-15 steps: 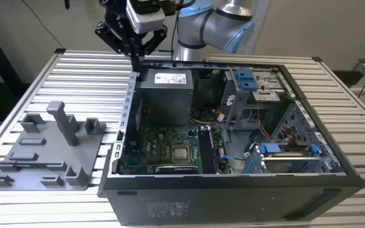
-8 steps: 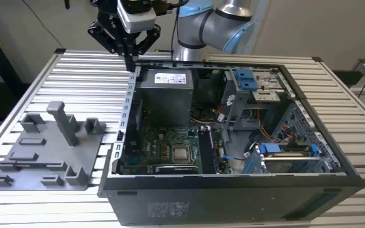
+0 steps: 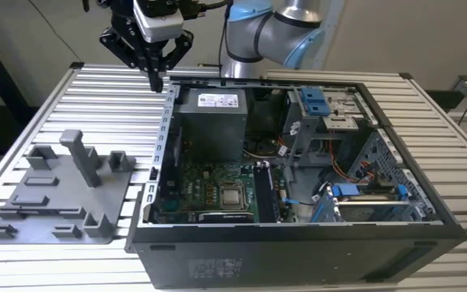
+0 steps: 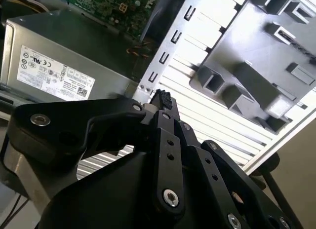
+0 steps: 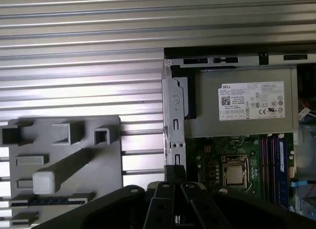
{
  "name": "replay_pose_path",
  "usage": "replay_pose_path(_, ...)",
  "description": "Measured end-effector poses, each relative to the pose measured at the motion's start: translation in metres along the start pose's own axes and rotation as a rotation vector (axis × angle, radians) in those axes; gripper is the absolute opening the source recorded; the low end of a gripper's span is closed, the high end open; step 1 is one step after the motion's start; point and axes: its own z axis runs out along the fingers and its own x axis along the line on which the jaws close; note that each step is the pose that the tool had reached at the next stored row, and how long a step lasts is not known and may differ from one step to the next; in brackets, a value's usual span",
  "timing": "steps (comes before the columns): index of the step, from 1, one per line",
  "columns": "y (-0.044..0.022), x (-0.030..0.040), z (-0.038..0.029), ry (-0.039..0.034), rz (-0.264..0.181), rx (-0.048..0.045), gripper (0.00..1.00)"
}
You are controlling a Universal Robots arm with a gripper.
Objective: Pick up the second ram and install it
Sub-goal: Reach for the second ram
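Observation:
My gripper point(image 3: 159, 82) hangs high over the far corner of the open computer case point(image 3: 162, 121), on the exterior view's left. Its fingers are shut with nothing between them, as both wrist views show point(image 4: 160, 98) point(image 5: 174, 172). A long, thin dark strip, apparently the second ram point(image 5: 49, 201), rests on edge in a long slot of the grey plastic tray point(image 3: 116, 201); the gripper is well away from it. On the motherboard point(image 5: 212, 155), a stick with a bluish-white label point(image 5: 282, 160) stands in the memory slots.
A grey upright post point(image 3: 83, 158) rises from the tray. The power supply point(image 3: 213, 121) fills the case's far left corner. Blue drive latches point(image 3: 315, 100) and a drive cage point(image 3: 363, 194) stand at the exterior view's right. The ribbed table point(image 3: 39, 121) lies all around.

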Motion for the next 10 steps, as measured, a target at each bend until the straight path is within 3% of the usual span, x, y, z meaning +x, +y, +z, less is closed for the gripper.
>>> replay_pose_path(10, -0.0019, 0.0184, -0.0004, 0.0000, 0.000, 0.0000, 0.11)
